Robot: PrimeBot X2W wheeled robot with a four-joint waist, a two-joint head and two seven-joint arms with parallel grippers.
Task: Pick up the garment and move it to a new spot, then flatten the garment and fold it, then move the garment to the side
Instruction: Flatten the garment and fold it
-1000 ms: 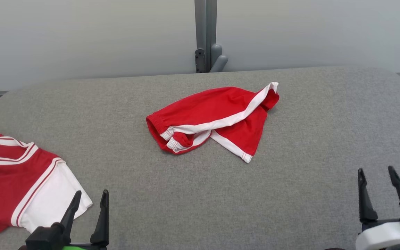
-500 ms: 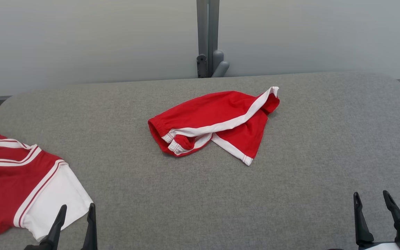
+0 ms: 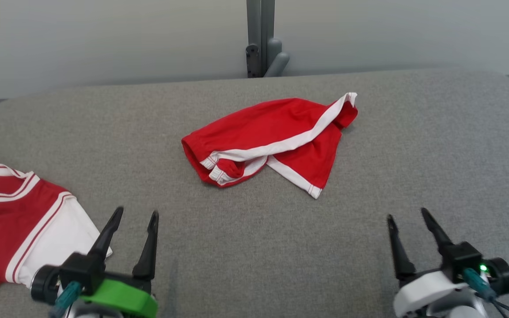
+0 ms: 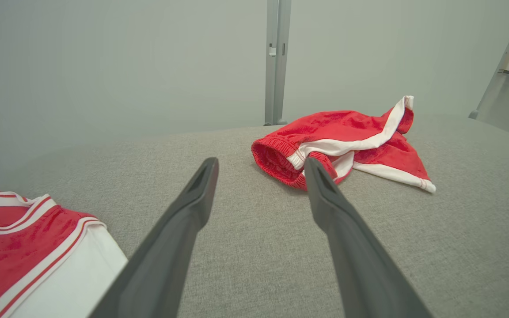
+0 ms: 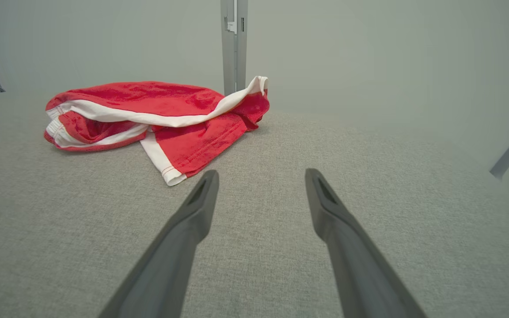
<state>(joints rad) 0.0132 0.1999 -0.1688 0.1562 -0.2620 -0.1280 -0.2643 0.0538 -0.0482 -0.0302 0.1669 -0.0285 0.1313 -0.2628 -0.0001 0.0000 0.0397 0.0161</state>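
At the left jaws: spread wide, gripping nothing, poised low over the near part of the bench (image 3: 254, 247). At the right jaws: likewise spread and empty, at the near right. No contact with any cloth on either side.

Ahead of both and between them, well apart: the garment (image 3: 272, 137), red shorts with white trim, lying crumpled near the middle of the bench. Long axis slanted, from the gathered waistband (image 3: 191, 152) at near left up to a raised white-edged flap (image 3: 347, 104) at far right. Waistband end toward the left jaws, just right of their line in the left wrist view; loose leg hem corner (image 3: 314, 192) toward the right jaws, left of their line in the right wrist view. Little to choose in nearness; probably a reach forward and inward for either arm.

Beside the left jaws, at the near left: a second red-and-white shirt (image 3: 11, 229), lying apart from the shorts.

Underneath: grey woven padding, soft-looking, with rounded far corners. Beyond: a pale plain wall and a grey upright post (image 3: 261, 39).
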